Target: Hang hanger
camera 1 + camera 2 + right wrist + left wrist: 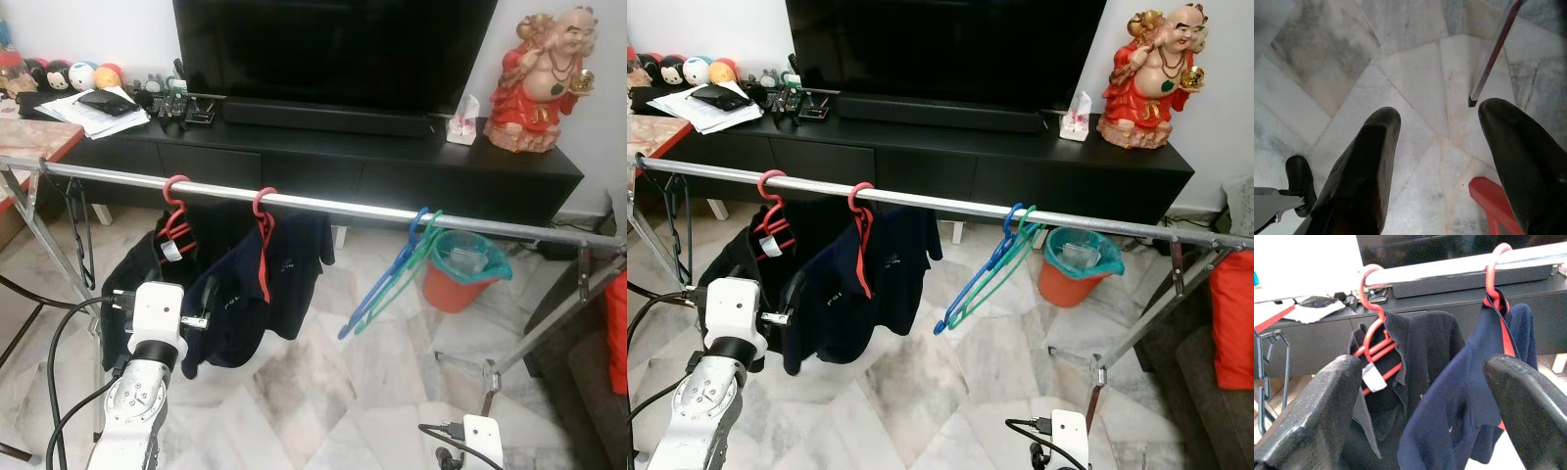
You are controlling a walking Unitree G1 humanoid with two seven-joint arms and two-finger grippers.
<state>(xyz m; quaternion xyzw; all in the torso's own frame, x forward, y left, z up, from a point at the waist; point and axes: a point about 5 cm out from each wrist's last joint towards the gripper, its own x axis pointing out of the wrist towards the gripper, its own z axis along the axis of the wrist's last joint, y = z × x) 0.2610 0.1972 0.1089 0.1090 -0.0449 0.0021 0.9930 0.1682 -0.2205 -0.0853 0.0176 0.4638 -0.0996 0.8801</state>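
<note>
Orange bucket: teal liner, clear item inside. Rail: two clothed red hangers, blue-green hangers. Left gripper and right gripper: both released, empty.

Nothing is legible; a small pale mark on the navy shirt is too tiny to read.

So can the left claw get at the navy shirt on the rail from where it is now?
Probably yes: the left claw is open and aimed straight at the navy shirt on its red hanger, with nothing between them.
</note>
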